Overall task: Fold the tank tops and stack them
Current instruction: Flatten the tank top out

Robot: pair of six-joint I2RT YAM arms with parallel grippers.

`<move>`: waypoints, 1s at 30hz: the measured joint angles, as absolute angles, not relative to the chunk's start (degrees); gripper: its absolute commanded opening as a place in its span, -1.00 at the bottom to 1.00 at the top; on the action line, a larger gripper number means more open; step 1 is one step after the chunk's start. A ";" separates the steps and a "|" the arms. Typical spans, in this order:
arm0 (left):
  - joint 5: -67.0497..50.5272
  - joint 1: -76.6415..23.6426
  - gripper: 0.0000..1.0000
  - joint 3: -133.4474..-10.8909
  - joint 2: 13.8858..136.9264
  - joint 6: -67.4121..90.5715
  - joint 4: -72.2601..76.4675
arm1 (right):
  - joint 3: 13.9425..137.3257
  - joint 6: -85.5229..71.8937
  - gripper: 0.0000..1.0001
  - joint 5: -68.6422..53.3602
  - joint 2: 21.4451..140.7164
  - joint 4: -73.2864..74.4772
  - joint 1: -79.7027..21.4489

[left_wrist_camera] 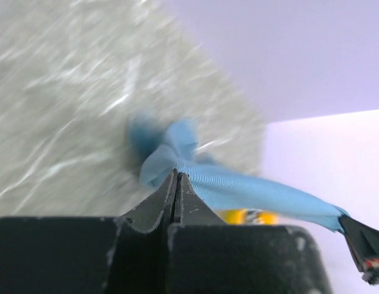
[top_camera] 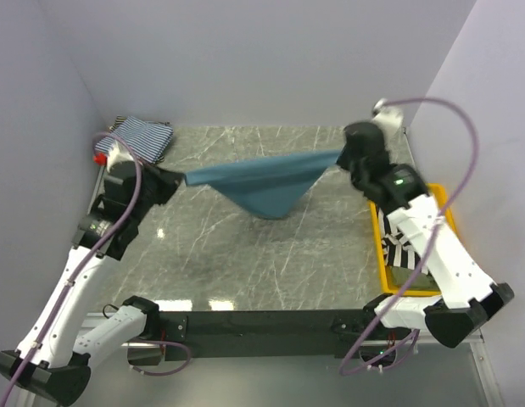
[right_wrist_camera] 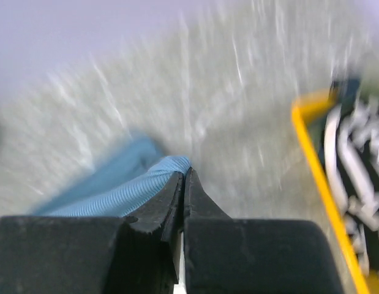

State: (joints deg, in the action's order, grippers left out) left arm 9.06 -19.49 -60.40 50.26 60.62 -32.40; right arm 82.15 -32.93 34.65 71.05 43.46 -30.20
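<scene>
The teal-blue tank top (top_camera: 266, 182) hangs stretched in the air between my two grippers, sagging to a point over the marble table. My left gripper (top_camera: 182, 180) is shut on its left end, which also shows in the left wrist view (left_wrist_camera: 177, 176) with the cloth (left_wrist_camera: 238, 187). My right gripper (top_camera: 340, 157) is shut on its right end, which also shows in the right wrist view (right_wrist_camera: 184, 174) with the cloth (right_wrist_camera: 128, 187). The fine blue-and-white striped top (top_camera: 145, 137) lies folded at the back left. The black-and-white striped top (top_camera: 402, 242) lies in the yellow tray (top_camera: 382, 270). The olive-green top is hidden.
The yellow tray stands along the table's right edge under my right arm, and shows in the right wrist view (right_wrist_camera: 318, 177). A red object (top_camera: 99, 158) sits by the left wall. Walls close the left, back and right sides.
</scene>
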 measured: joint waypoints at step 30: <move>4.03 -9.28 -0.99 -85.78 77.17 61.91 -5.32 | 139.33 -16.62 -1.00 2.83 106.00 44.36 -18.26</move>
State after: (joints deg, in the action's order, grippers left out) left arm 4.03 -9.28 -85.78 77.17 61.91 -5.32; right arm 139.33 -16.62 2.83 106.00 44.36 -18.26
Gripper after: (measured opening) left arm 0.012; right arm 0.012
